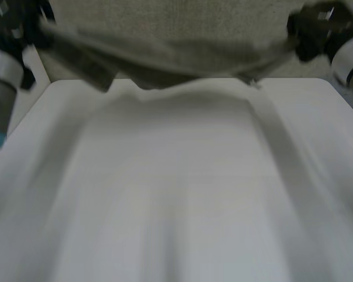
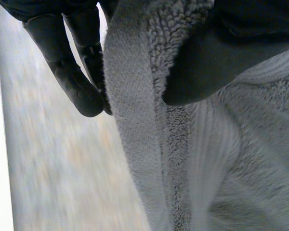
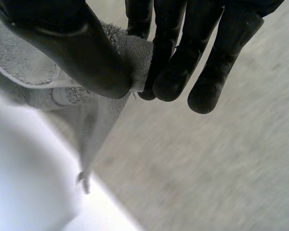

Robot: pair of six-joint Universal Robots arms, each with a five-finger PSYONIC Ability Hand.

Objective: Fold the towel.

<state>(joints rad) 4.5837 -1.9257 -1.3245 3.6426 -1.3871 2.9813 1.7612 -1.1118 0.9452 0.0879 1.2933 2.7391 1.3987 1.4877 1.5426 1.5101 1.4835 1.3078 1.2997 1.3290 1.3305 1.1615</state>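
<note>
A grey towel point(image 1: 176, 59) hangs stretched between my two hands, lifted above the far part of the white table point(image 1: 176, 194). My left hand point(image 1: 15, 26) holds its left end. In the left wrist view the thumb point(image 2: 207, 62) presses the towel's hemmed edge point(image 2: 135, 120) against the fingers point(image 2: 72, 72) behind it. At the towel's right end is my right hand point(image 1: 315, 29). There the thumb point(image 3: 77, 48) and fingers point(image 3: 183, 57) pinch a corner of the towel point(image 3: 29, 67), and the cloth sags below the grip.
The white table's far edge point(image 1: 294, 82) runs just under the hanging cloth. Grey floor point(image 3: 207, 168) lies beyond the table and to its right.
</note>
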